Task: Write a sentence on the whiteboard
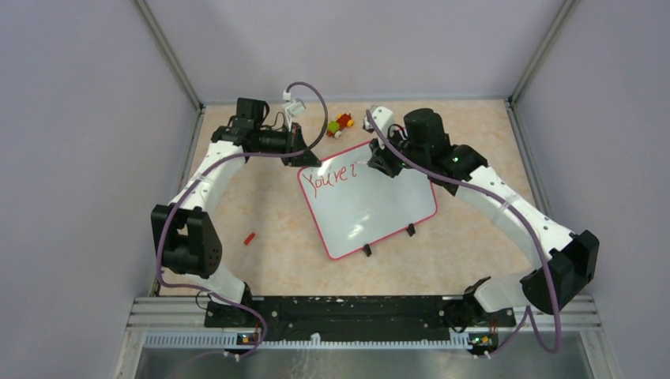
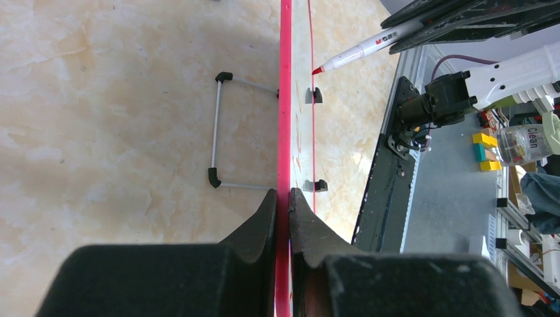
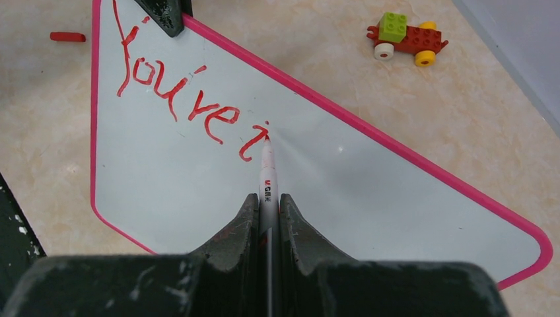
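Fingers of your right gripper (image 3: 267, 201) sit clenched on the marker (image 3: 267, 173) at the bottom centre of the right wrist view, its red tip touching the stem of the "i". Beyond it, the sentence (image 3: 175, 99) reads "You're i" and slants toward the upper left of the whiteboard (image 3: 343, 191), which sits mid-frame in the top view. Your left gripper (image 2: 282, 197) pinches the board's pink rim at that far corner. Most of the lettering looks not yet written. If that rim grip slips, the board may skid under the pen's push and smear the stroke; press too hard and the pen could slide back through your fingers. A toy car (image 3: 404, 37) sits past the far edge, upper right.
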Robot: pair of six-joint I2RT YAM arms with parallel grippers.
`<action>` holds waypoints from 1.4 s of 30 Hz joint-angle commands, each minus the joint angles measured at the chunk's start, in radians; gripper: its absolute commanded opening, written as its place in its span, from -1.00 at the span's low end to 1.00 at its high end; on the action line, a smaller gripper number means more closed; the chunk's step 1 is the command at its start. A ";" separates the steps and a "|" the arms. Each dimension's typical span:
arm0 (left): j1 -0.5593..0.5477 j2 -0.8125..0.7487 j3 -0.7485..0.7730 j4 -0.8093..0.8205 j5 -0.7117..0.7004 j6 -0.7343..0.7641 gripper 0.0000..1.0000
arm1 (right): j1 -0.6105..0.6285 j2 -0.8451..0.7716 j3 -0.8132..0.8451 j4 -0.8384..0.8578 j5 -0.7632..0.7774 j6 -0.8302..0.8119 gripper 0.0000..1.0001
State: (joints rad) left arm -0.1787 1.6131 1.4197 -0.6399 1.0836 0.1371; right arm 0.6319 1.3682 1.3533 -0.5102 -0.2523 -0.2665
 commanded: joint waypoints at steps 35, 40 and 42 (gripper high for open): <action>-0.016 0.008 0.019 -0.011 0.012 0.012 -1.00 | -0.001 0.011 -0.054 0.069 0.021 0.012 -1.00; -0.016 0.008 0.019 -0.012 0.012 0.014 -1.00 | -0.001 0.026 -0.024 0.078 0.031 0.013 -1.00; -0.017 0.006 0.018 -0.012 0.010 0.015 -1.00 | -0.003 0.031 -0.016 0.078 0.040 0.012 -1.00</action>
State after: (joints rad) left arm -0.1787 1.6135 1.4197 -0.6361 1.0584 0.1444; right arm 0.6319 1.3838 1.2739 -0.4816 -0.2562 -0.2581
